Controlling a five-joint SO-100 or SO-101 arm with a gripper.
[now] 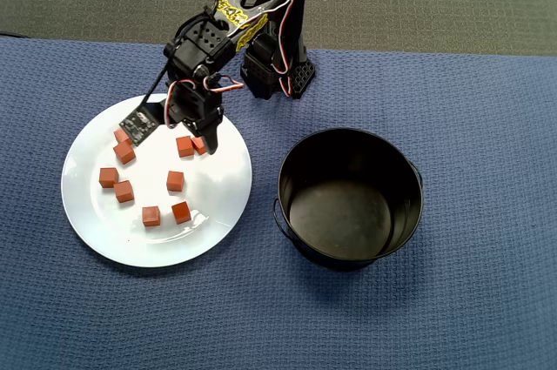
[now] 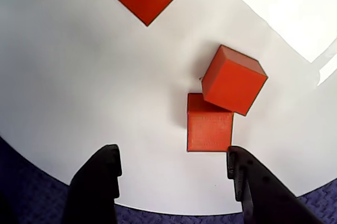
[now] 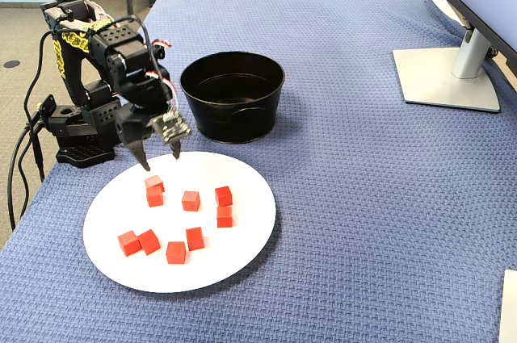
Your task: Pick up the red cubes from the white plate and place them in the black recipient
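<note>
The red cubes (image 3: 191, 200) all sit on the white plate (image 1: 222, 205); two touching ones (image 2: 210, 124) lie just ahead of the wide-open, empty gripper (image 2: 174, 168). I'd centre on the nearer cube before closing.

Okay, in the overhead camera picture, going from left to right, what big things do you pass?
White plate with the red cubes, then the gripper over the plate's upper part, then the black pot.
</note>
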